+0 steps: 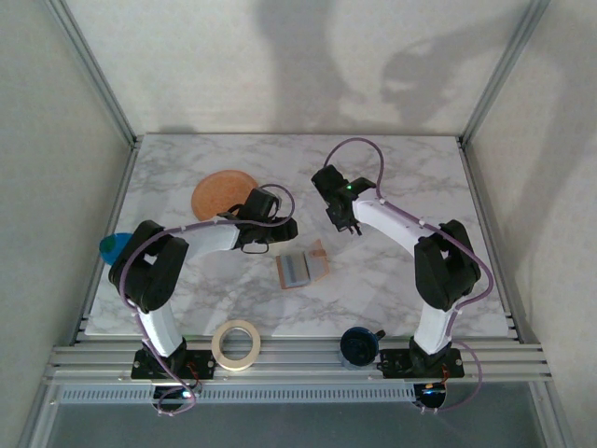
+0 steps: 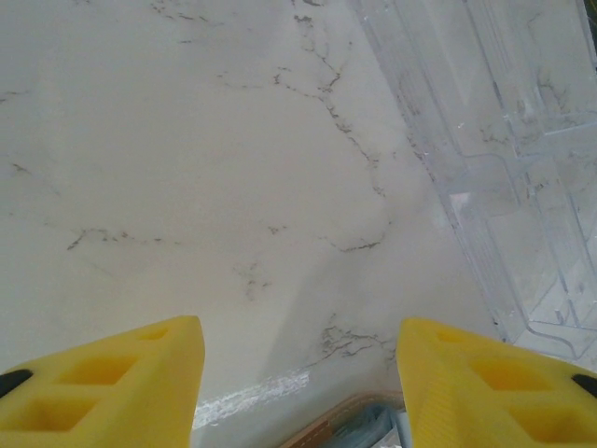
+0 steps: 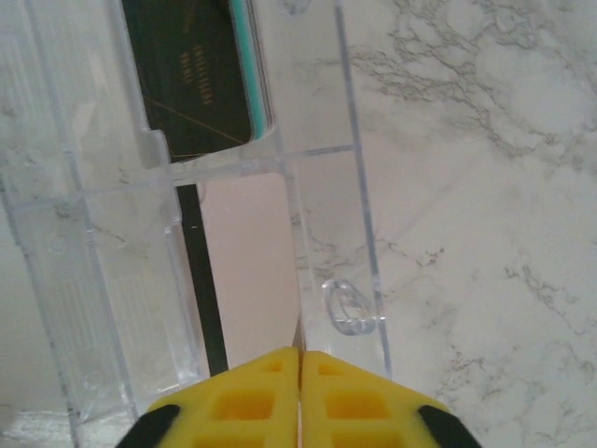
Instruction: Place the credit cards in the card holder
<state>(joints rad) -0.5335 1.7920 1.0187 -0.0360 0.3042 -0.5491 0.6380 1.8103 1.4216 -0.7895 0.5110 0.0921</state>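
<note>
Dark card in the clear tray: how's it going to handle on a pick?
The dark card looks thin and stiff, so probably light but hard to get under. It lies on a teal card inside the clear tray, so it likely slides, and the walls limit side access.

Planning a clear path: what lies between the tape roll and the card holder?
Nothing; the top view shows bare marble table between tape roll and card holder.

Bright, even light washes the marble surface (image 1: 410, 168). Soft arm shadows (image 1: 410, 65) fall on the far wall (image 1: 187, 56).
</note>
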